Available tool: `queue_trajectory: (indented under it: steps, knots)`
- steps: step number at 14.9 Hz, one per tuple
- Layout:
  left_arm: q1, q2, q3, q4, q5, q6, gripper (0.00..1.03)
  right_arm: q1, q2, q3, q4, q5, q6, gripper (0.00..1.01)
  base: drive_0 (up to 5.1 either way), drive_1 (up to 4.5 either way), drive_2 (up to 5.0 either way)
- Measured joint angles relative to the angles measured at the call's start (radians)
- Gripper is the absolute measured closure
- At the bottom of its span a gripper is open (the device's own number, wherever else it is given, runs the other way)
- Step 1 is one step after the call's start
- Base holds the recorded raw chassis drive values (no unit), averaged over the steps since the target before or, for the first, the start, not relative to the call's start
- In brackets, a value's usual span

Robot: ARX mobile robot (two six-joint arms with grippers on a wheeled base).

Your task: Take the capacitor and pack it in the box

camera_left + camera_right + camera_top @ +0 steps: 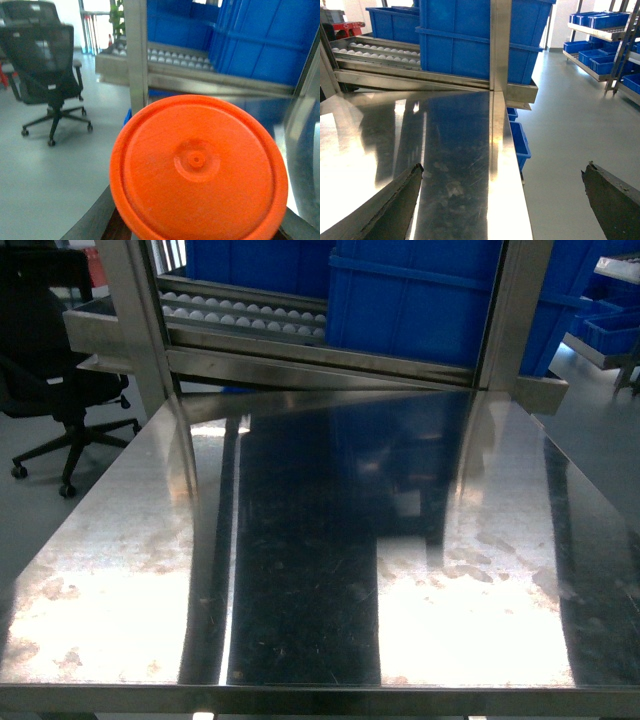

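left gripper [200, 220]: jaws hold an orange disc | right gripper [502, 200]: jaws spread wide, empty

The tabletop [300, 570] is polished sheet metal, mirror-glossy, with fine scratches and dull, blotchy smudges near its front edge; the frame posts [135, 320] behind it are brushed metal with a satin sheen. The blue bins [420, 300] are moulded plastic, smooth and semi-gloss, and the roller track [375, 50] carries pale, smooth rollers in a metal channel. The orange disc [200, 170] in the left wrist view is moulded plastic with a fine matt grain, the right end effector fingers [395, 205] look dark, rough and worn, the office chair [42, 55] has a black mesh back, and the floor [570, 130] is smooth grey with a faint sheen.
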Motion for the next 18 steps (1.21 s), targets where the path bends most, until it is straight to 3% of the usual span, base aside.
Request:
queue_trajectory:
  steps: [2,18]
  knots:
    - [0.000,-0.126,-0.001,-0.132,0.000,0.000,0.59,0.000,0.000,0.000,0.000,0.000,0.000,0.03,0.0,0.00,0.0]
    - [0.000,-0.127,-0.001,-0.129,0.000,0.000,0.59,0.000,0.000,0.000,0.000,0.000,0.000,0.03,0.0,0.00,0.0]
